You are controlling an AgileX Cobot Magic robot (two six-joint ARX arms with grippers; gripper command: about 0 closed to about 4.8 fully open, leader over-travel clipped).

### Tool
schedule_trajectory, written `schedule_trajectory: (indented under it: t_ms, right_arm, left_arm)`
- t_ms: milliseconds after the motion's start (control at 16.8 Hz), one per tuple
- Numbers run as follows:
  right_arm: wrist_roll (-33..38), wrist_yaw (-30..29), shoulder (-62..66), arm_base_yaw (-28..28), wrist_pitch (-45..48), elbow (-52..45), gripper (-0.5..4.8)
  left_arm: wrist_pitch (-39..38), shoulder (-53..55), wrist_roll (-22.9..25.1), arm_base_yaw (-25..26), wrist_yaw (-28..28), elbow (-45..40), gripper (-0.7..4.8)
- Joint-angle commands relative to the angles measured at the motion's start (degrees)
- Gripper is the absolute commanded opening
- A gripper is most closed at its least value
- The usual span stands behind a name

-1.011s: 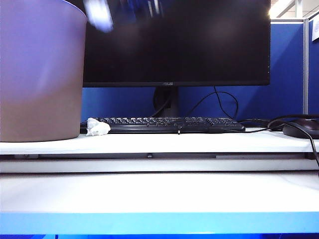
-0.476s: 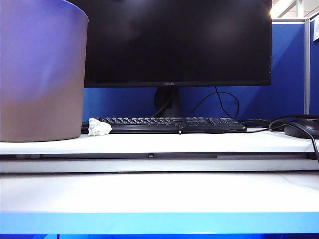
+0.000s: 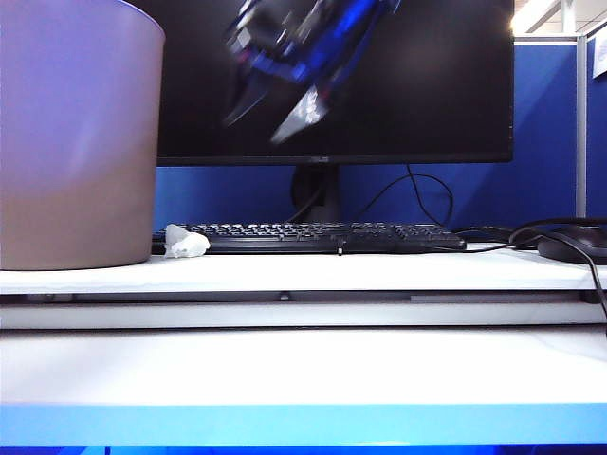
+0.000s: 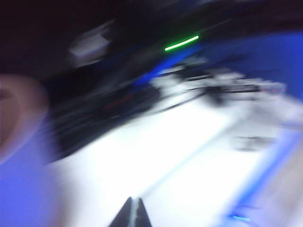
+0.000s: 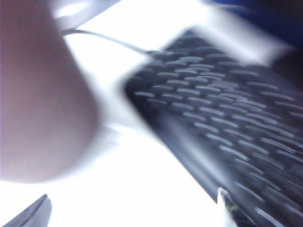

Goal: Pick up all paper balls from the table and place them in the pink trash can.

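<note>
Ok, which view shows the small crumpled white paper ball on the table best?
The exterior view: the small crumpled white paper ball sits sharp on the white table, between the dusty pink plastic trash can and the black keyboard. Both wrist views are motion-blurred, and I cannot make it out in either.

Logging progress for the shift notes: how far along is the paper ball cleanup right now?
Done: cannot tell, since the pink trash can hides its inside. In hand: nothing; the right gripper hangs open in front of the monitor, and the left gripper is shut and empty. Left: one white paper ball lies beside the can, against the keyboard.
</note>
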Motion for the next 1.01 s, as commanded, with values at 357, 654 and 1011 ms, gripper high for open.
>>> schedule_trajectory:
  t_ms: [357, 654, 1011]
  right_arm:
    - [6.56, -9.18, 14.19, 1.07, 17.75, 0.39, 4.15]
    - [9.18, -9.73, 17.51, 1.42, 22.12, 0.52, 3.78]
    - [9.35, -8.44, 19.5, 3.04, 26.4, 0.52, 0.73]
  left_arm:
    - [-0.81, 3.96, 1.7, 0.09, 13.03, 0.04, -0.06]
    - [-3.5, 3.96, 1.7, 0.09, -4.17, 0.04, -0.06]
    - [-5.01, 3.96, 0.5, 0.09, -14.25, 0.04, -0.06]
